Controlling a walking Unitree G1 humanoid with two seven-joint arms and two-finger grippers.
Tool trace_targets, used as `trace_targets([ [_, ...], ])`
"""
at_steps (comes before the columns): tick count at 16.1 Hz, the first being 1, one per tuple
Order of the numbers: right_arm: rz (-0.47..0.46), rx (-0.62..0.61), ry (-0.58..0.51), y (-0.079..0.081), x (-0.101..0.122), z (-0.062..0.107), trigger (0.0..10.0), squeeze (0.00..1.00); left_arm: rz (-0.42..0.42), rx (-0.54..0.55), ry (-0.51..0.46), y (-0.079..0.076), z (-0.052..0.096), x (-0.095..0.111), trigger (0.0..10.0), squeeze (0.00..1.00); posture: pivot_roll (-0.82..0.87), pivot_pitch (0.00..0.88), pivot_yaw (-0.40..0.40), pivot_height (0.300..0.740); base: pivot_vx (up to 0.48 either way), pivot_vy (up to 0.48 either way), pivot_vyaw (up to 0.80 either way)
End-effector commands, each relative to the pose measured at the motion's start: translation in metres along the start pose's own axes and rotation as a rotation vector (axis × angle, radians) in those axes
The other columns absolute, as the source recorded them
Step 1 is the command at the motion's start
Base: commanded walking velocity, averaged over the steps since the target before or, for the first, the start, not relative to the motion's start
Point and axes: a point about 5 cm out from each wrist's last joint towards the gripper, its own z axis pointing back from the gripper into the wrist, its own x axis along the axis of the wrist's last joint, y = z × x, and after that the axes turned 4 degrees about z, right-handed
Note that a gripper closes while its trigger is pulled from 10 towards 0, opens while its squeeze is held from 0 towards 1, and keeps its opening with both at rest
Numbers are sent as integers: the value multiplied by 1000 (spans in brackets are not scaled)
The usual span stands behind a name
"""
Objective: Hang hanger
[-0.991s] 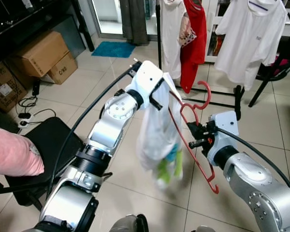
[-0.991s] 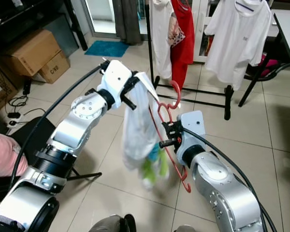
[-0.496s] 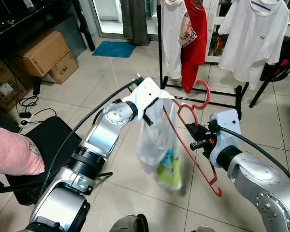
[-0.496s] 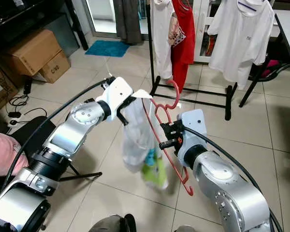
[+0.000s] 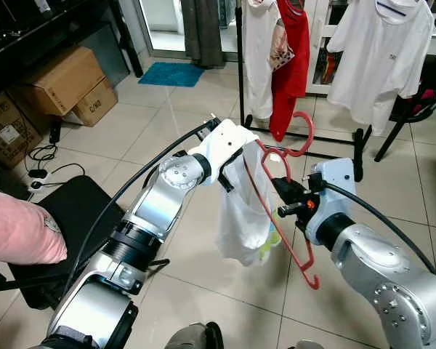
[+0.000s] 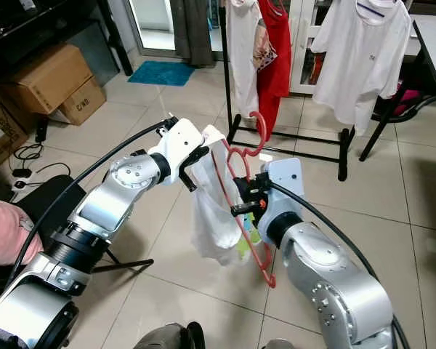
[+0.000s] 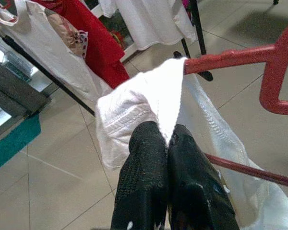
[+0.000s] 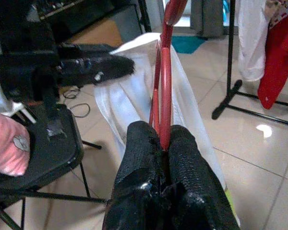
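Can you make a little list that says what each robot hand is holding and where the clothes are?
left tool: shut on the white cloth garment, pinching its top edge
right tool: shut on the red plastic hanger
garment and hanger: one hanger arm is inside the garment, which hangs down between the arms
clothes rack: black metal, behind the arms, holding white and red clothes
floor: pale tiles
hanger on rack yet: no
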Motion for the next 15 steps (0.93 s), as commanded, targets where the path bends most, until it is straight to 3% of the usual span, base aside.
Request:
trace_targets([
  [1,6,6,-33,1,6,0,10000,0,-8,19,-17,7,3,5,0,0,-129,46,140,740,0,0,0],
  [2,6,6,-34,2,6,0,10000,0,-9,18,-17,6,3,5,157,0,-129,45,141,740,0,0,0],
  [3,9,7,-41,2,6,0,10000,0,-14,18,-12,6,4,4,7922,0,-129,45,141,740,0,0,0],
  [4,5,9,-56,2,8,0,10000,0,-5,23,-13,5,4,3,10000,0,-132,43,140,740,0,0,0],
  [5,2,9,-67,2,10,0,10000,0,16,19,-23,5,4,3,10000,0,-132,43,140,740,0,0,0],
  [6,-1,8,-77,2,11,0,10000,0,24,15,-38,5,4,5,10000,690,-133,38,138,740,0,0,0],
  [7,-5,9,-84,1,11,0,10000,0,30,0,-46,4,5,7,10000,1000,-133,38,138,740,0,0,0],
  [12,-22,13,-124,0,15,-1,10000,0,47,-31,-64,2,6,9,10000,1000,-129,30,134,740,0,0,0],
  [15,-34,2,-132,-2,14,-2,10000,0,99,-85,-128,0,9,16,10000,1000,-126,30,137,740,0,0,0],
])
